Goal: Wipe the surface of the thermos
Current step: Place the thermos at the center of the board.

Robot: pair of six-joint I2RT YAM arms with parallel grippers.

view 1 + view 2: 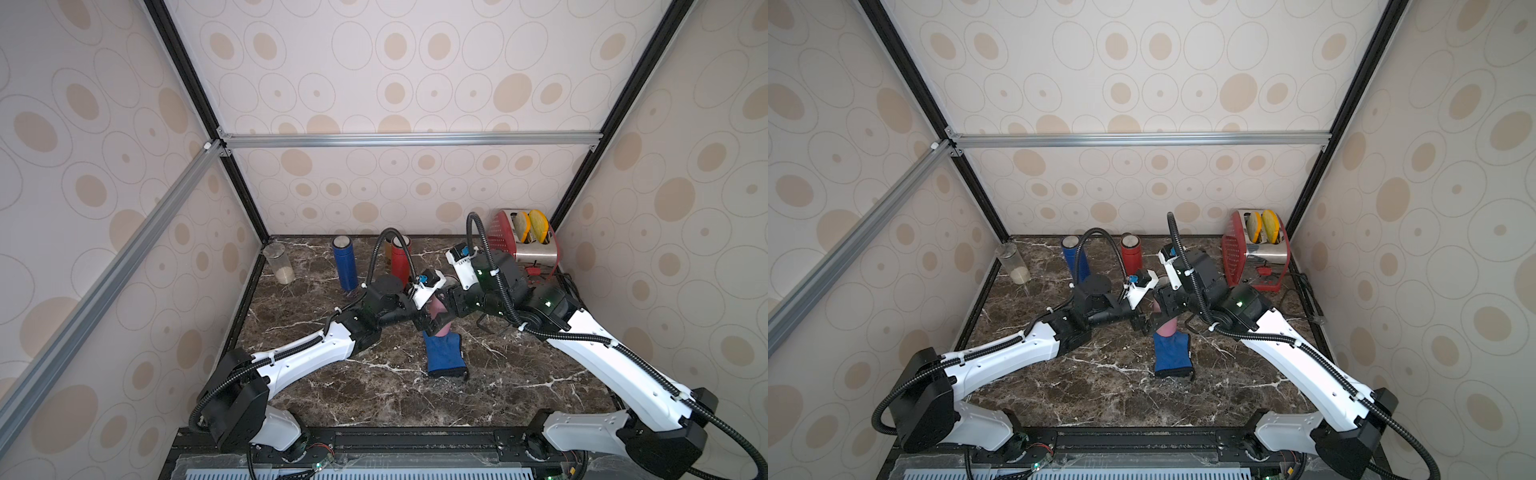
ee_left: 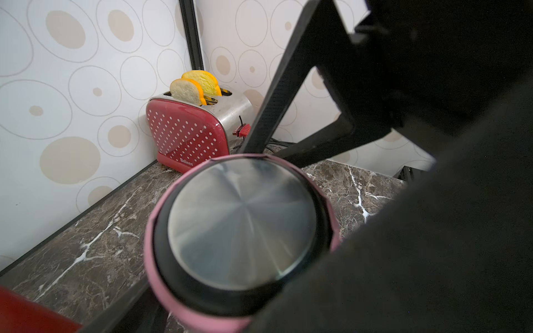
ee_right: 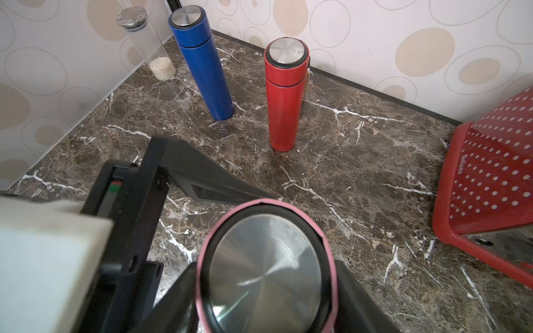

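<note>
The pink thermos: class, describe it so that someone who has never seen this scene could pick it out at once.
Start at the dark marble table and find the blue cloth near its middle. At the cloth's far edge stands the pink thermos, steel-lidded. Unlike the blue thermos and red thermos by the back wall, it is pink and mid-table.

A blue cloth [image 1: 444,357] lies on the marble table [image 1: 374,395] just beside the pink thermos [image 1: 443,329].

Cream walls [image 1: 415,70] printed with beige ovals enclose the cell at 9, 12 and 3 o'clock. Aluminium rail [image 1: 411,139] crosses at 12. Dark marble tabletop [image 1: 374,399], white-veined; lighting even.
</note>
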